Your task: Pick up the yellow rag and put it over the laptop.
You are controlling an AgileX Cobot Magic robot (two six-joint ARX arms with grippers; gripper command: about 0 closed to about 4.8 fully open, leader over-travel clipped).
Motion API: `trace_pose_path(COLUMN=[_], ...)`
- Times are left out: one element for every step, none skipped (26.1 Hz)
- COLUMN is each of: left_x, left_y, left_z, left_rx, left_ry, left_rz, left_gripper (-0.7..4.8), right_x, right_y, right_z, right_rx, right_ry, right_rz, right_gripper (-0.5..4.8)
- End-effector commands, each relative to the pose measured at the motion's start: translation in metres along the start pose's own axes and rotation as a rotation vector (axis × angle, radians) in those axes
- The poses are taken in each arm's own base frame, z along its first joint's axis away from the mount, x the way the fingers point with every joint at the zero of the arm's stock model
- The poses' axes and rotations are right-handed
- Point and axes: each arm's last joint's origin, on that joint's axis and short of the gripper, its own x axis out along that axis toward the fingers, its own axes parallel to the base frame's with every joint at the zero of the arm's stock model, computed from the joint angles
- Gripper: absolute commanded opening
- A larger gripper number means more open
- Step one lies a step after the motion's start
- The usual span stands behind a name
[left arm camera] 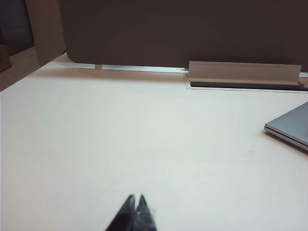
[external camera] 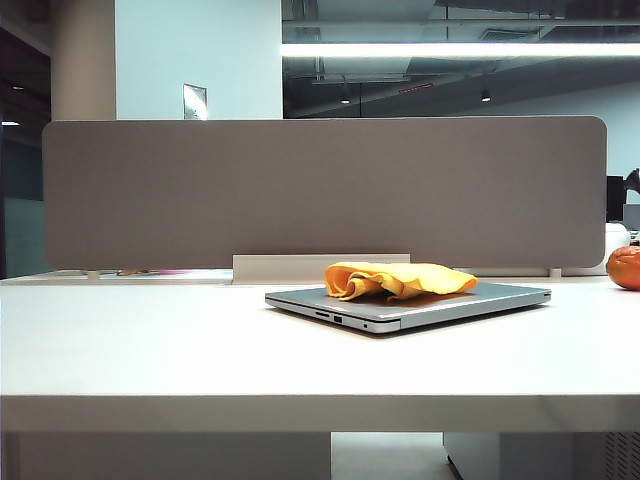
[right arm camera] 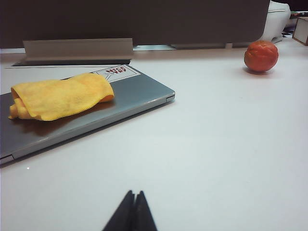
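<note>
- My left gripper (left arm camera: 135,202): fingertips pressed together, holding nothing, low over bare white table (left arm camera: 120,144); laptop corner at about 2 o'clock from it.
- My right gripper (right arm camera: 134,198): tips also pressed together, nothing held, laptop at 11 o'clock.
- Yellow rag (external camera: 398,279) lies crumpled on the closed laptop (external camera: 420,305) lid, covering part of it.
- Orange fruit (right arm camera: 261,56) at 1 o'clock from right gripper, well apart from laptop.

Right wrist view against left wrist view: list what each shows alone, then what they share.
Only the right wrist view shows the yellow rag lying bunched on the laptop's lid, the round orange fruit, and the shut right gripper above bare table. Only the left wrist view shows the shut left gripper. Both share the laptop, just a corner in the left view, the white table and the grey divider.
</note>
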Motion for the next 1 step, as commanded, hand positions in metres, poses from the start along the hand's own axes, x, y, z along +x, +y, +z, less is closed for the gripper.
trace_pose_path(left_x=[-0.0001], left_y=[-0.0001], left_z=[0.0016], left_rx=[0.002], left_ry=[-0.009], left_rz=[-0.005], left_gripper=[-0.06], right_x=[0.0002], right_y=[-0.0001], right_z=[-0.0002], right_rx=[-0.004], right_ry=[-0.008], right_rz=[-0.002], right_gripper=[-0.05])
